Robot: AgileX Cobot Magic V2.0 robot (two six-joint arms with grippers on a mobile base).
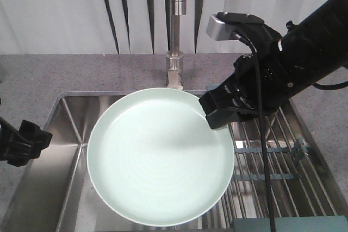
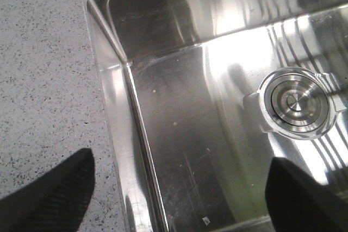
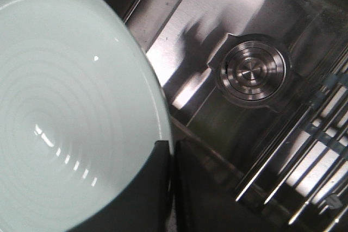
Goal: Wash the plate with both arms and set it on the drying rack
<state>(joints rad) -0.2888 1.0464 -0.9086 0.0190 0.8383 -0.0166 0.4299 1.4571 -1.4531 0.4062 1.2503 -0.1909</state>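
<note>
The pale mint-green plate (image 1: 160,158) hangs tilted over the steel sink, filling the left of the right wrist view (image 3: 70,107). My right gripper (image 1: 217,113) is shut on the plate's upper right rim, one finger on each face (image 3: 172,150). The left gripper (image 1: 24,142) hovers at the sink's left edge, clear of the plate; its two black fingertips (image 2: 51,194) stand far apart, with only the sink wall and counter between them (image 2: 176,188). The drying rack (image 1: 272,156) of steel rods lies across the sink's right side, under the right arm, and shows at the right edge (image 3: 310,150).
A tall steel tap (image 1: 175,31) rises behind the sink, just beyond the plate's far rim. The round drain (image 2: 296,101) sits in the sink floor (image 3: 251,73). Speckled grey counter (image 1: 32,80) surrounds the basin. A grey-blue block (image 1: 291,225) lies at the bottom right.
</note>
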